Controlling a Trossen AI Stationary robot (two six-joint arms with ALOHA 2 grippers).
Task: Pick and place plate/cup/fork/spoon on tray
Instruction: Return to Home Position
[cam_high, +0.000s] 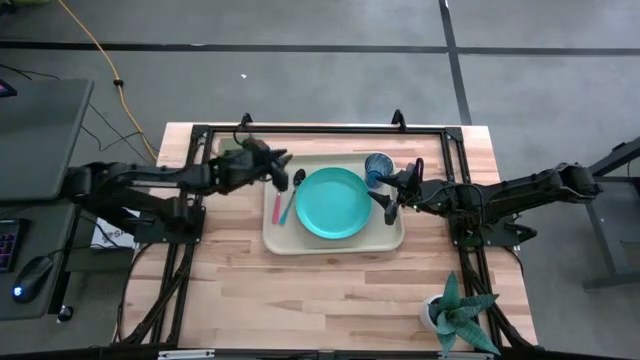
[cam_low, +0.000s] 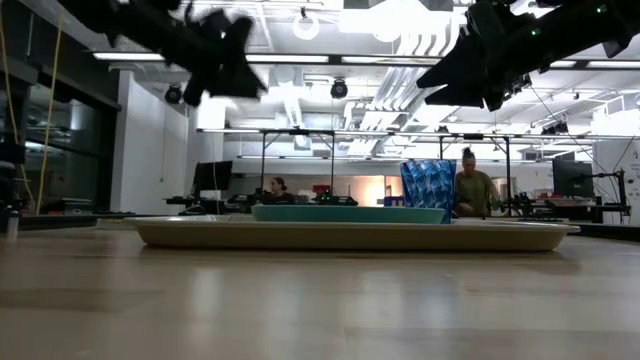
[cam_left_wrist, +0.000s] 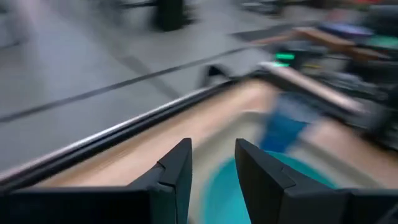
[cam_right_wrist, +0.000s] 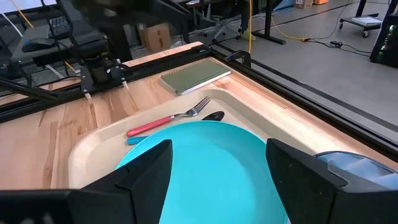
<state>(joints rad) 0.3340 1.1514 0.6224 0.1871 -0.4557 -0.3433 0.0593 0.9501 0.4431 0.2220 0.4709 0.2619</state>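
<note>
- Jaws of the left gripper (cam_left_wrist: 212, 148) are standing a little apart, released, with nothing between them. This gripper is hanging above the far left corner of the tray (cam_high: 345, 246).
- Jaws of the right gripper (cam_right_wrist: 220, 148) are spread wide and are gripping nothing. It is hovering over the right end of the tray.
- The plate (cam_high: 333, 202) is lying flat in the middle of the tray, between the two grippers, and its right rim is close under the right gripper.
- The cup (cam_high: 378, 168) is standing upright in the far right corner of the tray, just beside the plate and near the right gripper.
- The fork (cam_right_wrist: 163, 121) is lying left of the plate. Its long axis is running along the short left side of the tray, the tines are pointing to the far edge of the table (cam_high: 330, 290), and the red handle is pointing to the near edge.
- The spoon (cam_high: 291, 200) is lying between the fork and the plate, a bit slanted to the fork, with its dark bowl at the far end, near the left gripper. In the right wrist view the plate's rim is hiding part of the blue handle.
- A green notebook (cam_right_wrist: 194, 78) is lying on the table just beyond the far left corner of the tray.
- A potted plant (cam_high: 460, 315) is standing at the near right corner of the table, well apart from the tray.
- A person (cam_low: 470, 190) is showing in the room behind the table.
</note>
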